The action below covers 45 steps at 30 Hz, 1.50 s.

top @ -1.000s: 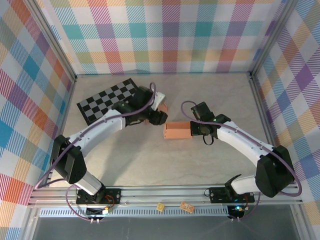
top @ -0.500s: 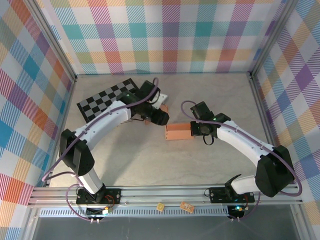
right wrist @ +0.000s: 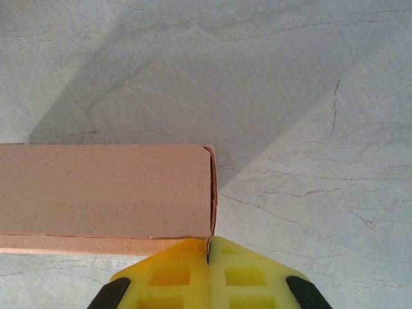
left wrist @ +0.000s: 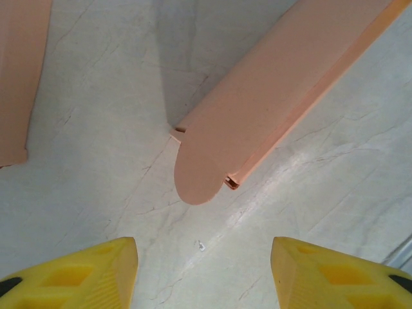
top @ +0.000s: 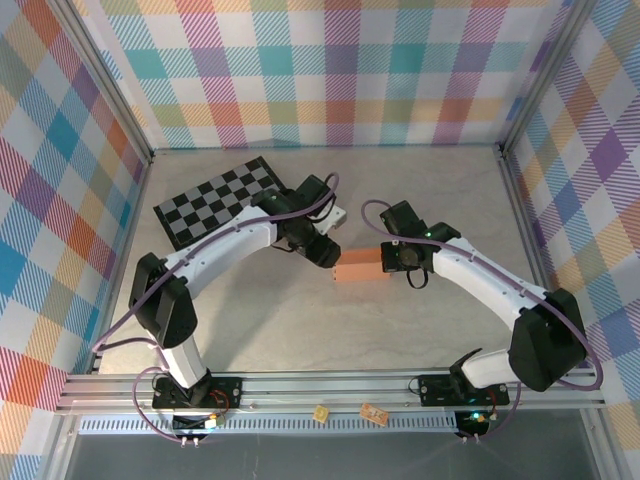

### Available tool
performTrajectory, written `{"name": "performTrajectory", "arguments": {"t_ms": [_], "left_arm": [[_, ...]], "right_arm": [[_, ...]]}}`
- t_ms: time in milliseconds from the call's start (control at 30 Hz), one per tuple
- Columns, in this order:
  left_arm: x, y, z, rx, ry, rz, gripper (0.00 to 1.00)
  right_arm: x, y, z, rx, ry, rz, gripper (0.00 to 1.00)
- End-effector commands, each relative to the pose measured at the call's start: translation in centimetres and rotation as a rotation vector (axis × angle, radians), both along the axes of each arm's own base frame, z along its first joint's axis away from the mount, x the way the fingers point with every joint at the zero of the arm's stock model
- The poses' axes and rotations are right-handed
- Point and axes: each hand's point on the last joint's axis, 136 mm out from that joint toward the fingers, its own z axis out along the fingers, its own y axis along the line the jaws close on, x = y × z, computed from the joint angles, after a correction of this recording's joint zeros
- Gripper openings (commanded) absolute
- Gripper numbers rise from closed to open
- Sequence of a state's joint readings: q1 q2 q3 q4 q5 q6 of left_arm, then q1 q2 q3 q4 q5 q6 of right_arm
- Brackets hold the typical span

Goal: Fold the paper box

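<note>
The paper box (top: 360,268) lies mid-frame in the top view on the table (top: 300,330), its right end pinched in the closed right gripper (right wrist: 208,248), while the left gripper (left wrist: 203,273) hovers part-open and empty near its rounded flap (left wrist: 212,161).

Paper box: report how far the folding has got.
Done: the paper box already forms a flat-sided body. In hand: the right gripper is shut at its end corner, seemingly steadying it, while the left gripper, open, faces a rounded flap that sticks out untucked. Left: probably tucking that flap in and closing the end.
</note>
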<state>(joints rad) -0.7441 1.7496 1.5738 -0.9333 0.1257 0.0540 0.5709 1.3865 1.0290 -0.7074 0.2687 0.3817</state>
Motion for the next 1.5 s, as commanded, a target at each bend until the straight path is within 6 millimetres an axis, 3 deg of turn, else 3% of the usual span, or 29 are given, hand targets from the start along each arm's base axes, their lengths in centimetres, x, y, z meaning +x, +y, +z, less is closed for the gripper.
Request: {"name": "performTrajectory", "arguments": {"t_ms": [0,200,467,667,1067,1267,1467], "left_arm": [[0.3,-0.7,-0.6,0.03,-0.03,-0.04,0.56],[1.6,-1.4,-1.4,0.064,-0.074,-0.04,0.52],[1.8,-1.9,-1.7,0.063,-0.056,-0.042,0.28],[1.5,-1.9,-1.3,0.05,-0.044,-0.025,0.19],[1.1,-2.8,-1.0,0.002,0.029,0.06,0.15],[0.5,-3.2,-1.2,-0.013,0.106,0.107,0.15],[0.5,-3.2,-0.7,-0.027,0.161,0.155,0.15]], "right_arm": [[-0.5,0.4,0.0,0.004,0.04,0.008,0.0],[-0.7,0.6,0.0,0.012,0.049,0.013,0.0],[-0.8,0.6,0.0,0.012,0.057,0.017,0.0],[-0.8,0.7,-0.1,0.012,0.063,0.014,0.0],[-1.0,1.1,0.5,0.023,0.126,-0.019,0.0],[-1.4,1.3,-0.6,0.011,0.19,-0.024,0.0],[-1.3,1.2,-0.3,0.001,0.192,-0.024,0.0]]}}
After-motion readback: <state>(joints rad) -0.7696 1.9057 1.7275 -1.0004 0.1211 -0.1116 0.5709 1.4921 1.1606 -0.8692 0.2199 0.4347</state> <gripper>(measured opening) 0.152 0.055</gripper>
